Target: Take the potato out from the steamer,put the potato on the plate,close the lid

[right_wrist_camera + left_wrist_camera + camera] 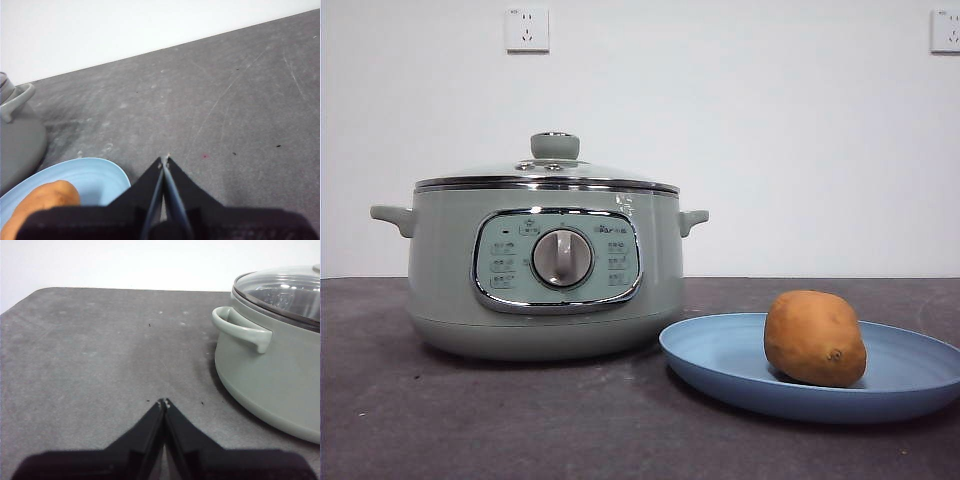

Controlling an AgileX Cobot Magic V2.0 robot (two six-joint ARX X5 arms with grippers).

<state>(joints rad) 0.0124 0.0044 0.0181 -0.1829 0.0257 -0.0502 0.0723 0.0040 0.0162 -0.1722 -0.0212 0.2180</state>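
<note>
The golden-brown potato (815, 338) lies on the light-blue plate (720, 355) at the front right of the table. To its left stands the sage-green steamer (545, 270) with its glass lid (548, 172) seated on the rim, green knob upward. My left gripper (164, 402) is shut and empty over bare table beside the steamer's (272, 375) handle; the lid (280, 290) shows there too. My right gripper (164, 160) is shut and empty above the table, next to the plate (95, 177) and potato (42, 202). Neither arm shows in the front view.
The dark grey tabletop (520, 420) runs back to a white wall with two power sockets (527, 29). One steamer handle (17, 100) appears at the edge of the right wrist view.
</note>
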